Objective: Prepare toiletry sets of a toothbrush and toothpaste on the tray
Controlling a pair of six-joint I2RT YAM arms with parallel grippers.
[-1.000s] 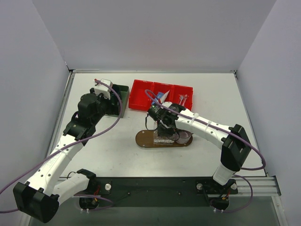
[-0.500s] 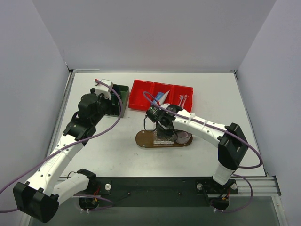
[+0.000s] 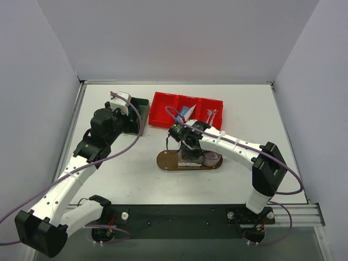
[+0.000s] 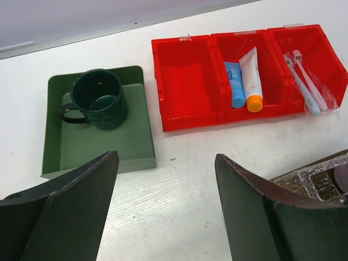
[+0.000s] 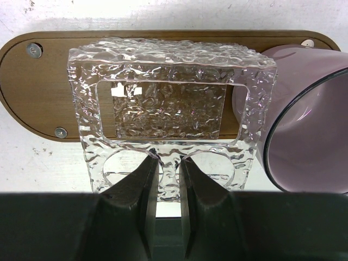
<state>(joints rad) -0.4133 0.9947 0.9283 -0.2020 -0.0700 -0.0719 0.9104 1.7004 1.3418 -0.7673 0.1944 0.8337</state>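
Holder point(image 5: 168, 98) on tray point(image 5: 32, 81)

My right gripper point(image 5: 167, 163) pinches the clear holder flat across the tray beside the mug point(image 5: 310, 119) (likely to stand brushes). Left gripper point(image 4: 163, 179) hangs open; toothpaste point(image 4: 235, 84), toothbrushes point(image 4: 307, 87) lie in the bin point(image 4: 187, 81).

Two toothpaste tubes point(image 4: 250, 76), two toothbrushes point(image 4: 307, 84), one dark green mug point(image 4: 99, 99), one pink mug point(image 5: 310, 125), one red bin point(image 4: 185, 117), one green box point(image 4: 98, 147), one wooden tray point(image 5: 49, 81) and one clear textured holder point(image 5: 163, 70) are showing

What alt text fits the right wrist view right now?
The right gripper pinches the near edge of a clear textured holder, between its two round holes, over the oval brown wooden tray. A translucent pink mug stands at the tray's right end.
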